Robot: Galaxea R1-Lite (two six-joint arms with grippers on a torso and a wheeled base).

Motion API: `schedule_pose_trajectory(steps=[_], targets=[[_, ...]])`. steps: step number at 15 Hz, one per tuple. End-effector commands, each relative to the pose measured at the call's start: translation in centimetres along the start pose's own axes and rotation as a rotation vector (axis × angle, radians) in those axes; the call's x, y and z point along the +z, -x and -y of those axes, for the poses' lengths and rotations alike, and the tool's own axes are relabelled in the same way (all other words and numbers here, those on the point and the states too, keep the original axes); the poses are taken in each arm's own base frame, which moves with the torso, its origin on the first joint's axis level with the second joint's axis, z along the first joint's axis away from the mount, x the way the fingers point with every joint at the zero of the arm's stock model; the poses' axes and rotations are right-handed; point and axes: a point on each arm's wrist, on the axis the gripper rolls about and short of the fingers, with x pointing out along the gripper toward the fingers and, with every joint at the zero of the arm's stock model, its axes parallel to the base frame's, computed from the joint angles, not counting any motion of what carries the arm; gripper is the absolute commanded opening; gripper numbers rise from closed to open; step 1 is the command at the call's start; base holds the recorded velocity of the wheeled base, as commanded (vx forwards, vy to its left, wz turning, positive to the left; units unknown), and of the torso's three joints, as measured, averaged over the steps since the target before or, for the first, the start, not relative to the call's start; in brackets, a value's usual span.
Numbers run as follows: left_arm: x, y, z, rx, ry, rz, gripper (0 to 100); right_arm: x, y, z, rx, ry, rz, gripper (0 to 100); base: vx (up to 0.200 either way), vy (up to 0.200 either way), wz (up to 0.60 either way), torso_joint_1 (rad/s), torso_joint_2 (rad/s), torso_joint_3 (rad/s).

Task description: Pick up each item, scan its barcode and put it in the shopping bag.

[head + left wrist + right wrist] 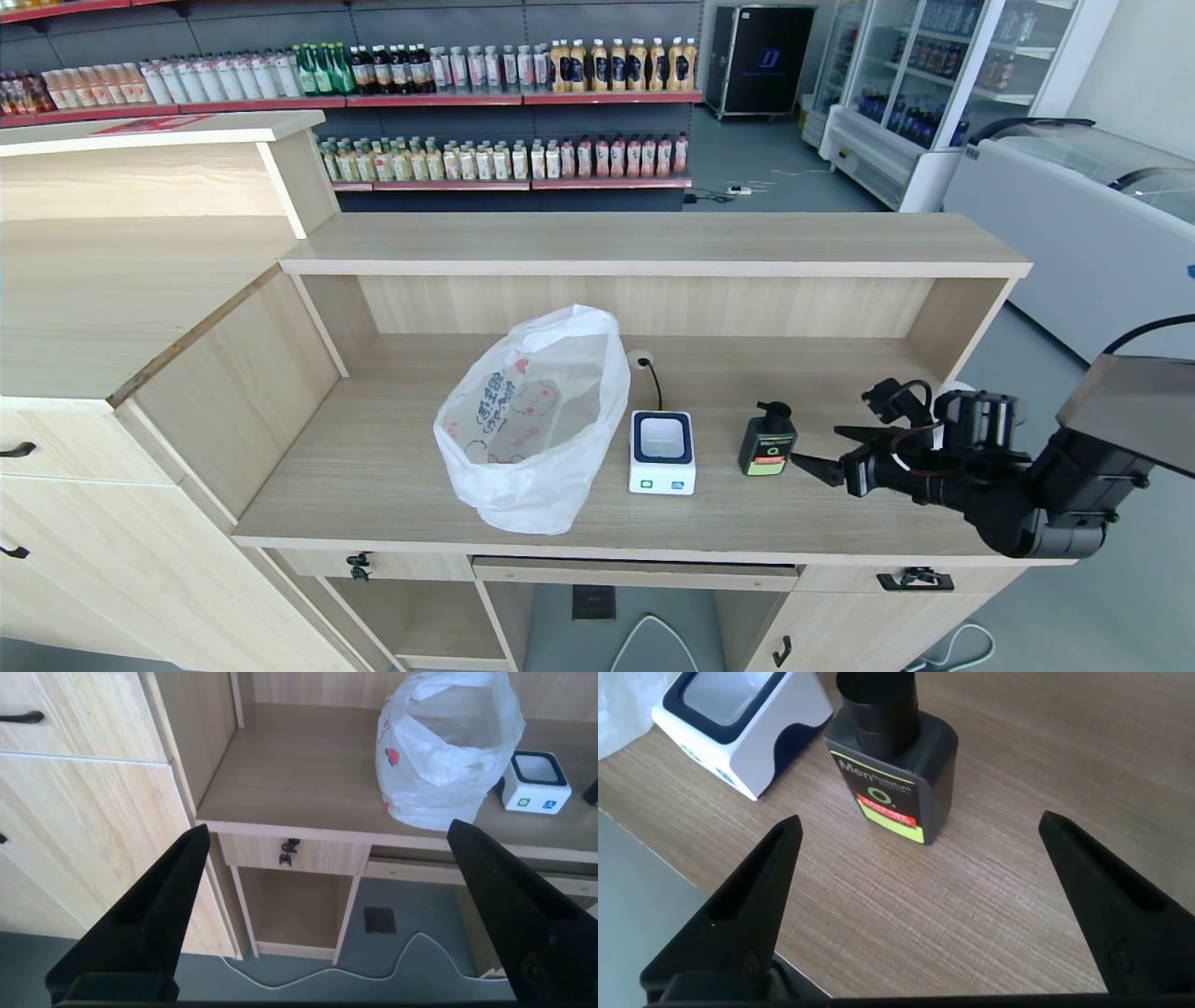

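A dark pump bottle point(767, 441) with a green and red label stands upright on the wooden counter, right of the white barcode scanner point(662, 451). My right gripper point(814, 453) is open just to the bottle's right, level with it and apart from it; the bottle point(892, 765) sits ahead of its spread fingers point(729, 919). The white shopping bag point(534, 417) stands open left of the scanner. My left gripper point(327, 919) is open and holds nothing, raised in front of the counter's left part, with the bag point(447, 747) and scanner point(536, 782) beyond it.
The counter point(373, 485) has a raised back shelf point(653, 245) and side walls. A taller cabinet point(121, 280) rises on the left. Drawers with black handles point(915, 581) run under the front edge. A cable point(653, 378) leads from the scanner to the back.
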Motion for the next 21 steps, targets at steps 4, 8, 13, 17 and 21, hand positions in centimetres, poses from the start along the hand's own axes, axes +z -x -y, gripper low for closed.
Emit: schedule_pose_trajectory(steps=[4, 8, 13, 17, 21], targets=[[0.0, 0.0, 0.0, 0.001, 0.000, 0.001, 100, -1.0, -1.8, 0.3, 0.069, 0.019, 0.038, 100, 0.000, 0.000, 0.00, 0.000, 0.00, 0.000], [0.0, 0.0, 0.0, 0.001, 0.000, 0.001, 100, -1.8, -2.9, 0.0, 0.127, 0.038, 0.072, 100, 0.000, 0.000, 0.00, 0.000, 0.00, 0.000], [0.0, 0.0, 0.0, 0.001, 0.000, 0.001, 100, -2.3, -4.4, 0.5, 0.131, 0.053, 0.092, 100, 0.000, 0.000, 0.00, 0.000, 0.00, 0.000], [0.0, 0.0, 0.0, -0.001, 0.000, 0.001, 100, -2.2, -6.0, 0.6, 0.173, 0.077, 0.127, 100, 0.000, 0.000, 0.00, 0.000, 0.00, 0.000], [0.0, 0.0, 0.0, -0.001, 0.000, 0.001, 100, -2.8, -7.2, 0.1, 0.193, 0.083, 0.128, 100, 0.000, 0.000, 0.00, 0.000, 0.00, 0.000]])
